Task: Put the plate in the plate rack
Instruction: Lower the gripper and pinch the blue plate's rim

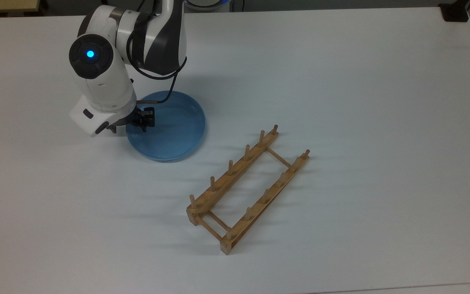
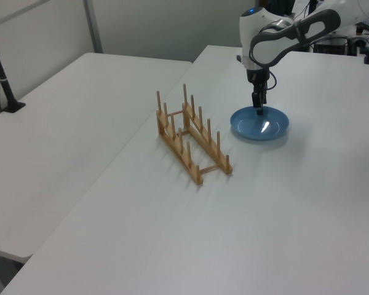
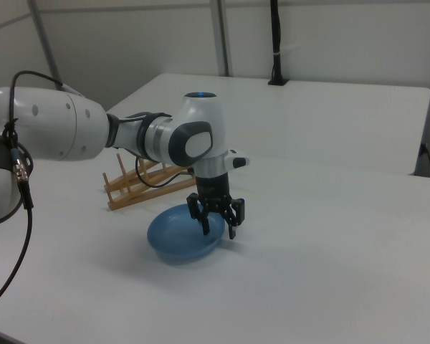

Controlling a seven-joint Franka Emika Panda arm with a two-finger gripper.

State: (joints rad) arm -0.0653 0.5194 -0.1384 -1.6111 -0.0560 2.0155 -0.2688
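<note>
A: Where is the plate (image 1: pixel 169 130)?

B: Flat on the white worktop (image 1: pixel 341 81), toward the top view's left. In the left view it (image 2: pixel 264 125) lies to the right of the plate rack (image 2: pixel 190 134), apart from it. In the right view it (image 3: pixel 179 236) lies in front of the rack (image 3: pixel 140 185).

A: And the plate rack?

B: Empty, on the worktop toward the middle of the top view (image 1: pixel 248 188). Its two wooden rails run diagonally, pegs upright, thin crossbars joining them at each end. It is well apart from the plate.

A: What about the arm?

B: The white Franka arm (image 1: pixel 104 77) reaches down over the plate's rim on the top view's left. The gripper (image 3: pixel 218 228) points straight down, with a blue light lit on the joint above it.

A: How do the jaws stand?

B: Spread apart, grasping nothing. In the right view one finger (image 3: pixel 204 221) hangs over the plate's inside and the other is outside the rim, so the rim lies between them. In the left view the gripper (image 2: pixel 259 109) is at the plate's far edge. I cannot tell whether a fingertip touches the plate.
</note>
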